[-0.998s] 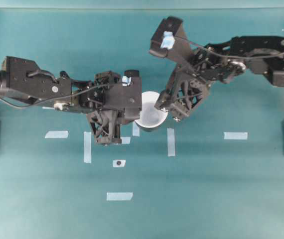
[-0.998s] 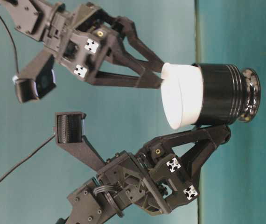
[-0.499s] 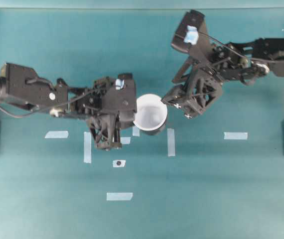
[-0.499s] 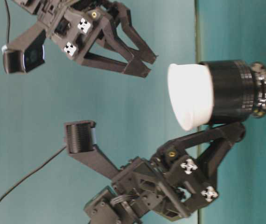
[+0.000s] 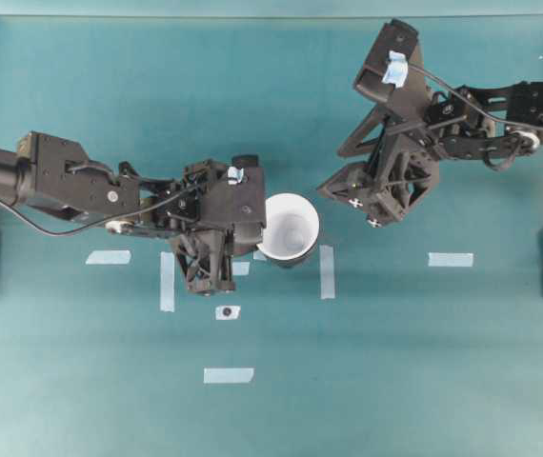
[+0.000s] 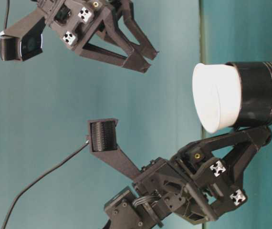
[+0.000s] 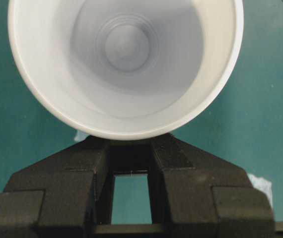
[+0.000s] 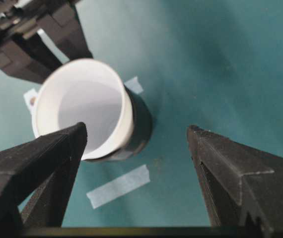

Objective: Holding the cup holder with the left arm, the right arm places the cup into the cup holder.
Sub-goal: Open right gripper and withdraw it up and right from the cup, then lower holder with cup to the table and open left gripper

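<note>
The white cup (image 5: 289,227) sits upright inside the glossy black cup holder (image 6: 260,95), its wide rim standing well above the holder. Close on the left side of the holder is my left gripper (image 5: 257,238), shut on the holder, its fingers (image 7: 176,153) running under the cup's rim (image 7: 126,130). Up and to the right of the cup, apart from it, my right gripper (image 5: 348,205) stands open with nothing between its fingers (image 8: 47,153). The right wrist view looks down on the cup (image 8: 82,111) in the cup holder (image 8: 140,124).
Pale tape strips lie on the teal table around the holder: one just right of it (image 5: 327,271), one further right (image 5: 451,259), others at left (image 5: 109,256) and front (image 5: 229,375). A small tape square with a dark dot (image 5: 226,312) lies below the left gripper.
My right gripper has drawn back from the cup's rim, up and to the right, still open. The left gripper has brought the holder with the cup down a little.
</note>
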Motion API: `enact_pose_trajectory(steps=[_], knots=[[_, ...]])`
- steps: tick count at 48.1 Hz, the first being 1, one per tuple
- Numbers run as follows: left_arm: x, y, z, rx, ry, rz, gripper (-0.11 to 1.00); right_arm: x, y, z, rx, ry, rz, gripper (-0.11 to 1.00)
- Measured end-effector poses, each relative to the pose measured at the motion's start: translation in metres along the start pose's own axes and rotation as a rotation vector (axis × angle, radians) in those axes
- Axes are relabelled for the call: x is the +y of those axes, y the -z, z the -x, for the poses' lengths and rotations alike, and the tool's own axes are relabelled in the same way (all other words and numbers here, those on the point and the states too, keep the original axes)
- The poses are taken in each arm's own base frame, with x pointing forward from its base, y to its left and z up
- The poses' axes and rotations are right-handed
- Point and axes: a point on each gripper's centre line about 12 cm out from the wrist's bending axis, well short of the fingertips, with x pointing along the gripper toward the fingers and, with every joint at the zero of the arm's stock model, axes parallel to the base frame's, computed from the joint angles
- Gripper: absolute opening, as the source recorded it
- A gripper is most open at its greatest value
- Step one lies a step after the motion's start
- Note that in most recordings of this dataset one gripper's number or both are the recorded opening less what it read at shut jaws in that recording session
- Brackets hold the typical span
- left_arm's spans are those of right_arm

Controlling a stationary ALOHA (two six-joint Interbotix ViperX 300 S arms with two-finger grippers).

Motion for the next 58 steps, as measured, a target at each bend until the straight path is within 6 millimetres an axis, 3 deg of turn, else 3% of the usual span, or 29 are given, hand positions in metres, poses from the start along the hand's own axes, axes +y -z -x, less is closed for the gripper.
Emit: enact_pose_trajectory(steps=[15,58], knots=[[0.0,0.012,-0.007,0.017,0.0,0.007,0.21,-0.002,0.007,-0.001,0.015,0.004,-0.002,0.89],[0.001,0.014,-0.01,0.018,-0.001,0.007,0.23,-0.003,0.01,-0.001,0.019,0.005,-0.003,0.89]])
